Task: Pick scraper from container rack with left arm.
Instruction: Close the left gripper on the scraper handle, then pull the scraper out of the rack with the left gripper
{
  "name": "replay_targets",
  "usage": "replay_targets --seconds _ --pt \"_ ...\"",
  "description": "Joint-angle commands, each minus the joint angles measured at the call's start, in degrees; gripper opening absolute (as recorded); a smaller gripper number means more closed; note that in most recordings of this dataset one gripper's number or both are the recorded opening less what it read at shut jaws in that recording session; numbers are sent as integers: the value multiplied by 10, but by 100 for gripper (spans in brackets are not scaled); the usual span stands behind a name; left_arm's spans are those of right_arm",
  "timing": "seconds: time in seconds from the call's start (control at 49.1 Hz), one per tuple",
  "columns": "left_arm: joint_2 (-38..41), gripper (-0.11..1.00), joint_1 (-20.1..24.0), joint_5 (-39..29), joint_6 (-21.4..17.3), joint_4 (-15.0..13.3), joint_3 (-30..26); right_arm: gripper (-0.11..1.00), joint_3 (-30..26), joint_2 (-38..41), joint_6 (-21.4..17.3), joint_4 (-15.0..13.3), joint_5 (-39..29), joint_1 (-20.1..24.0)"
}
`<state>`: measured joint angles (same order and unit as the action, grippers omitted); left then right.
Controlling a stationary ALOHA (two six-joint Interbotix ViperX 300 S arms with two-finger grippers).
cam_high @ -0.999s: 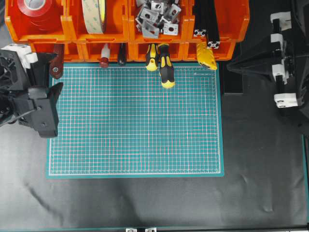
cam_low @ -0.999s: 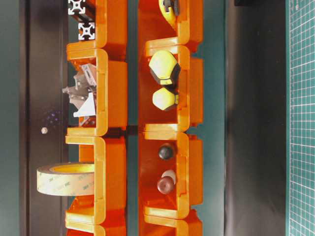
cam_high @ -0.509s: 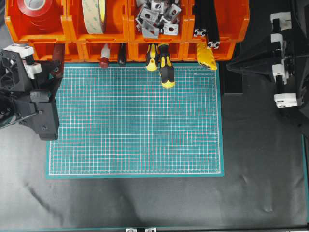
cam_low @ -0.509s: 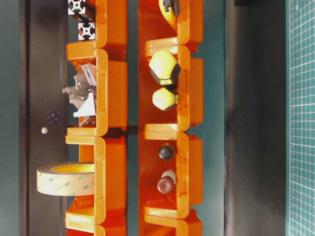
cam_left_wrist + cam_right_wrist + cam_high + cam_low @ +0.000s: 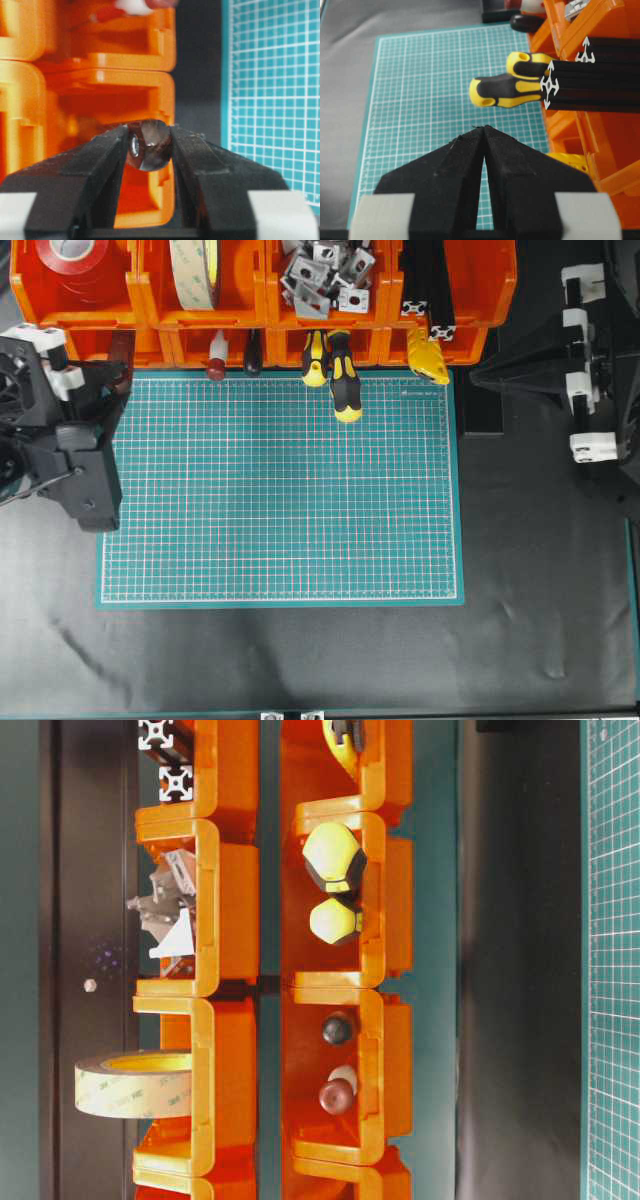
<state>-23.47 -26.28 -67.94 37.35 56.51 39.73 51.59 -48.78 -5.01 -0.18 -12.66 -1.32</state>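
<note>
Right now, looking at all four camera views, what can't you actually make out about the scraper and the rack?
- Scraper blade: hidden inside the orange container rack in the overhead and left wrist views.
- Scraper handle: overhead, partly covered by the left tool; the wrist view shows only its blurred end.
- Table-level view: the scraper's bin is cut off at the bottom edge.
- Right tool: shows nothing of the scraper.

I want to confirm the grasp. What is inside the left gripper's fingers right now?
The left gripper pinches the scraper by its rounded reddish-brown handle end, in front of the orange container rack. The blade is hidden in every view.
</note>
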Motion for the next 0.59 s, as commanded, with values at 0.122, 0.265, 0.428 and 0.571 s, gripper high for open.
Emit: replay_targets --seconds 0.122,0.265,0.428,0.571 --pt "-8 23 -52 -89 -20 2 -83 -1 -7 -4 0 -2 13 0" --pt "-5 20 -86 -123 -46 1 -118 -1 -7 -9 0 -2 17 0" --pt "2 20 -105 -161 -55 1 -162 -1 -8 -10 0 -1 19 0" --pt "3 20 -138 -178 -73 2 -207 -1 -7 -12 -1 -1 20 0"
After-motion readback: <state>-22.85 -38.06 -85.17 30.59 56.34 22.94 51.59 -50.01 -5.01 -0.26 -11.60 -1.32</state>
